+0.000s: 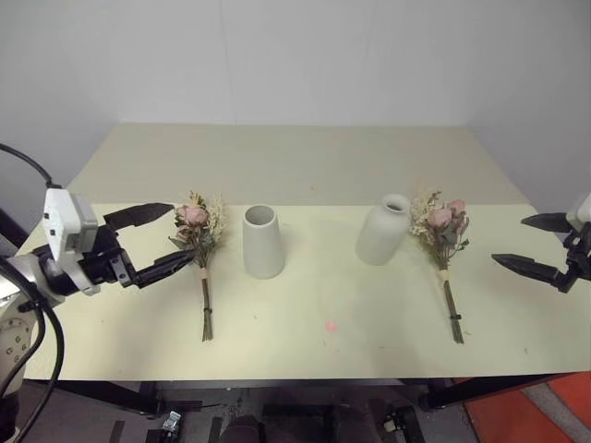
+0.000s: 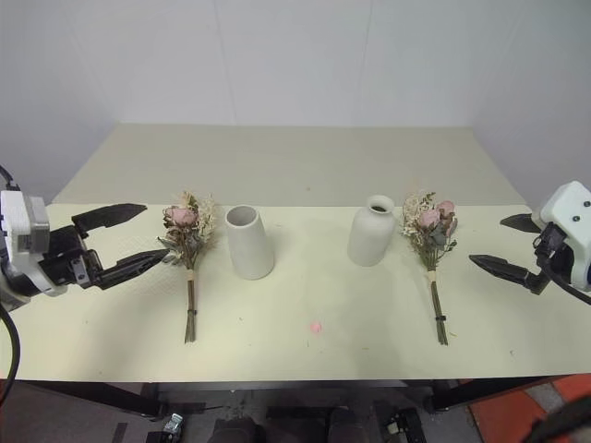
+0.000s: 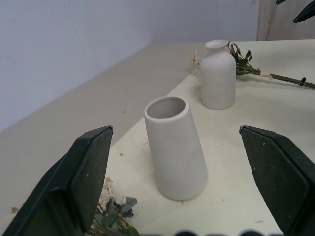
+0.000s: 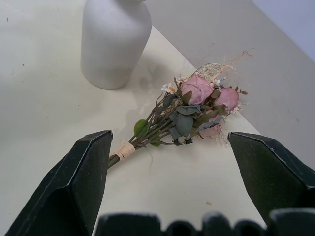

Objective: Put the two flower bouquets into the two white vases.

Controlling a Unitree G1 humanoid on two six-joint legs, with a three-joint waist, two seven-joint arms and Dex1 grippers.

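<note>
Two flower bouquets lie flat on the pale table. The left bouquet rests left of the wide-mouthed cone vase. The right bouquet lies right of the narrow-necked bottle vase. Both white vases stand upright and hold nothing. My left gripper hovers open just left of the left bouquet's blooms, apart from them. My right gripper hangs open to the right of the right bouquet, with its pink roses lying between its spread fingers in the right wrist view.
The table runs far back to a white wall. A small pink spot sits near the front edge. An orange surface lies below the table's front right corner.
</note>
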